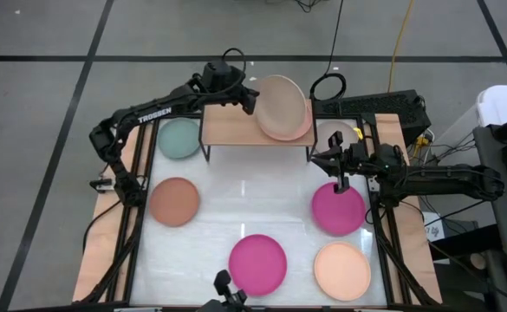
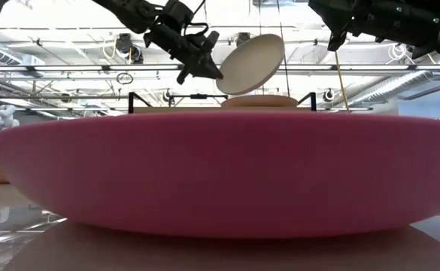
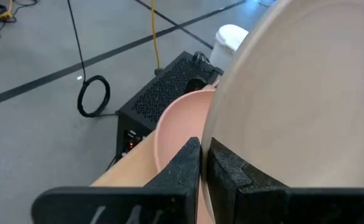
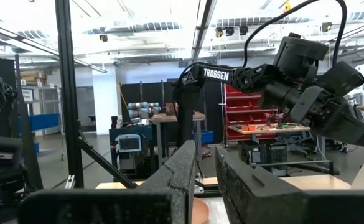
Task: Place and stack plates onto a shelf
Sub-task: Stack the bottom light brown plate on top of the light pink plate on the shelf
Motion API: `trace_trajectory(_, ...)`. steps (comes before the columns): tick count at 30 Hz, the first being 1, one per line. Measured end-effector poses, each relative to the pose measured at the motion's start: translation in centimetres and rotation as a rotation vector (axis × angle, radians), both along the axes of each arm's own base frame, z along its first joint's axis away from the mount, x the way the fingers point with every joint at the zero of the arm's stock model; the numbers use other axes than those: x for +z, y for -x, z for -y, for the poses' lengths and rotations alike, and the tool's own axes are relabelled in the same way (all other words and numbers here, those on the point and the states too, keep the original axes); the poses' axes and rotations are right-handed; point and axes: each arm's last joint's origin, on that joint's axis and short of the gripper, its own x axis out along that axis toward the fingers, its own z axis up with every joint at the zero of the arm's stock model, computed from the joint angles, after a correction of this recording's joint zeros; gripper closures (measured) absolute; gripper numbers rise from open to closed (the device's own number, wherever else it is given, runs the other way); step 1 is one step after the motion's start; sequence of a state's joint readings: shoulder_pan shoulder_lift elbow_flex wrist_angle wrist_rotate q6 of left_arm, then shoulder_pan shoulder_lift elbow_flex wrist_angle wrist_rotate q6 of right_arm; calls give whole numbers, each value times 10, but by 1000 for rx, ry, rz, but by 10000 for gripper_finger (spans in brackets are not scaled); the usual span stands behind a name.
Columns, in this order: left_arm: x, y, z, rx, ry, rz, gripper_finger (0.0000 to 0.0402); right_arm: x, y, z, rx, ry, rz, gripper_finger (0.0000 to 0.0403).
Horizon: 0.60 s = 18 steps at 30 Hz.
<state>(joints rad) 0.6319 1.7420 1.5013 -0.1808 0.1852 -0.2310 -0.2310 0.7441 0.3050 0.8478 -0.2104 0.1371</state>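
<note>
Shelf (image 1: 236,128) carried one pink plate (image 1: 298,128); left gripper (image 1: 251,98) clenched a tilted beige plate (image 1: 277,106) above it (six waited on the worktop (image 1: 236,195)).

Beige plate (image 1: 276,104) over pink plate (image 1: 302,126) on light-wood shelf (image 1: 227,128); teal plate (image 1: 178,139), terracotta plate (image 1: 174,201), two magenta plates (image 1: 338,209), peach plate (image 1: 342,270), pale grey plate on white bench (image 1: 244,199).
</note>
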Motion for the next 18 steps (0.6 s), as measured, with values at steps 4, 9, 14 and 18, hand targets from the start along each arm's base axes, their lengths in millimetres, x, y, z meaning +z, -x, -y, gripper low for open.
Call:
trace_trajectory(4, -1, 0, 0, -4, -3, -9, 379, 0, 0, 0, 0, 0, -2, 355)
trace_trajectory(9, 0, -1, 2, -4, -3, -3, 379, -1, 0, 0, 0, -1, -6, 355)
trace_trajectory(14, -1, -2, 3, 3, -3, -9, 378, -2, -1, 0, -1, -1, -18, 355)
trace_trajectory(18, -10, -8, 4, 3, 1, -39, 378, -2, -1, 0, -1, -1, -20, 355)
